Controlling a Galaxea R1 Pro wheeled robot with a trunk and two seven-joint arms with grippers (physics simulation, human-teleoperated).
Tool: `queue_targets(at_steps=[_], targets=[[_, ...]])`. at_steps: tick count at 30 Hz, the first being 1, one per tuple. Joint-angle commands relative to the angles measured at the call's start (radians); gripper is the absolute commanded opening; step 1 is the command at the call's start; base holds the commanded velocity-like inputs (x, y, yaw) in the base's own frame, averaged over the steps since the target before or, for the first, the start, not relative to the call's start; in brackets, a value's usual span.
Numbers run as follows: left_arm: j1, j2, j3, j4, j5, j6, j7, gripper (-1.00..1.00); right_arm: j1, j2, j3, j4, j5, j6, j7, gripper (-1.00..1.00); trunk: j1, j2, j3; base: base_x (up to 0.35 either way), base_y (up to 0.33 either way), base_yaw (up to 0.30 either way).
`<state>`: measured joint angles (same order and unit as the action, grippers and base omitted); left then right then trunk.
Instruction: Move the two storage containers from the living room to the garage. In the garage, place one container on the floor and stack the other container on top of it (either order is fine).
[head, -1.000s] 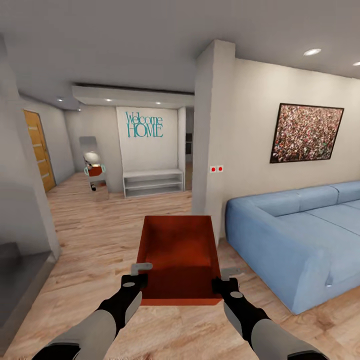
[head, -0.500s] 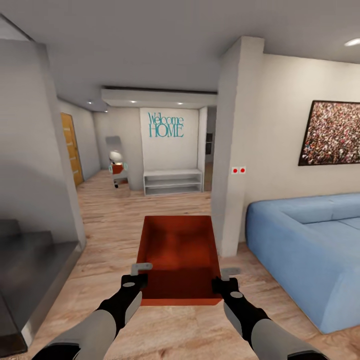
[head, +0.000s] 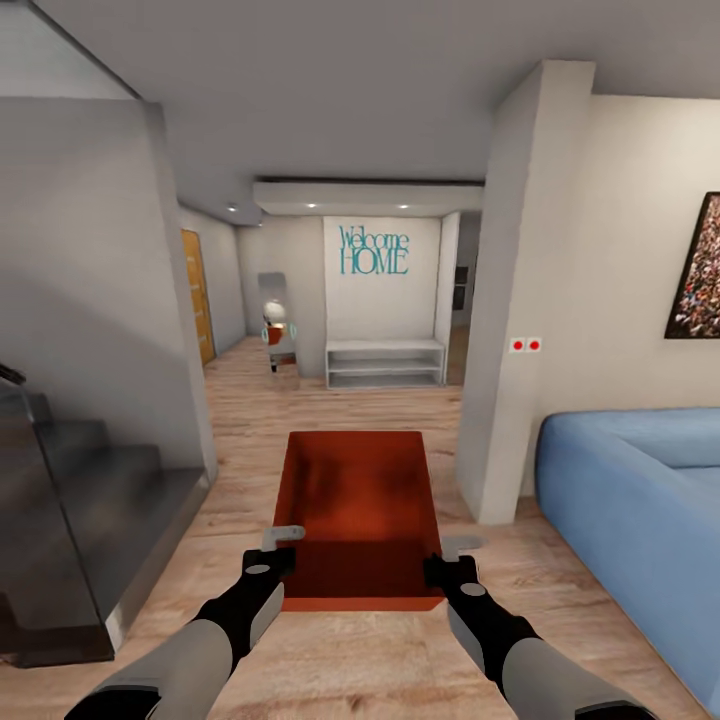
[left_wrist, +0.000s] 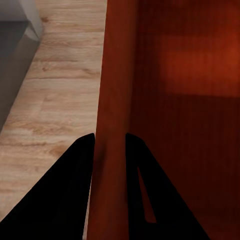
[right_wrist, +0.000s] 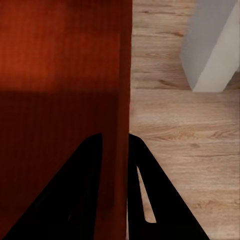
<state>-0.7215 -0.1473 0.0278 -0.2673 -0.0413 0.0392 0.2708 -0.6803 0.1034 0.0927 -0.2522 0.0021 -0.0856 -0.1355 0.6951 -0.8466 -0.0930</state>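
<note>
Left gripper (left_wrist: 109, 150): dark fingers (left_wrist: 75, 170) closed narrow over the thin left wall of the orange-red rectangular lidless bin (head: 360, 510), one finger outside, one inside. Right gripper (right_wrist: 115, 150): same pinch on the right wall.

Bin held level between both arms in front of the trunk, above the light wood-plank floor (head: 250, 420) of the living room (second bin not sighted).

Outward: grey staircase (head: 90, 500) on the left, white pillar (head: 520, 330) and blue fabric sofa (head: 640, 490) on the right, hallway ahead with teal "Welcome HOME" lettering (head: 373, 250).

Step in hand, by my reading: carrying toward the garage. To do it well: keep both pinches even, bin level, steer through the gap between staircase and pillar, and turn slowly so the thin walls don't slip.
</note>
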Motion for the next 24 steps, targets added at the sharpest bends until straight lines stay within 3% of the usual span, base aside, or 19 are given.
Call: queue_targets(at_steps=[1, 9, 24], targets=[[-0.001, 0.0, 0.041, -0.003, -0.02, 0.005, 0.011, -1.0, -0.001, -0.001, -0.01, 0.0, 0.002, -0.002, -0.007, -1.0, 0.0, -0.001, -0.002, 0.0, 0.0, 0.276], [-0.001, 0.0, 0.041, -0.003, -0.02, 0.005, 0.011, -1.0, -0.001, -0.001, -0.009, 0.001, 0.006, -0.004, -0.007, -1.0, 0.0, -0.001, -0.002, 0.063, 0.0, 0.156], [-0.001, 0.0, 0.041, -0.003, -0.02, 0.005, 0.011, -1.0, -0.001, -0.001, -0.011, 0.0, 0.004, -0.002, -0.006, -1.0, 0.0, -0.001, -0.002, 0.309, 0.0, 0.003]])
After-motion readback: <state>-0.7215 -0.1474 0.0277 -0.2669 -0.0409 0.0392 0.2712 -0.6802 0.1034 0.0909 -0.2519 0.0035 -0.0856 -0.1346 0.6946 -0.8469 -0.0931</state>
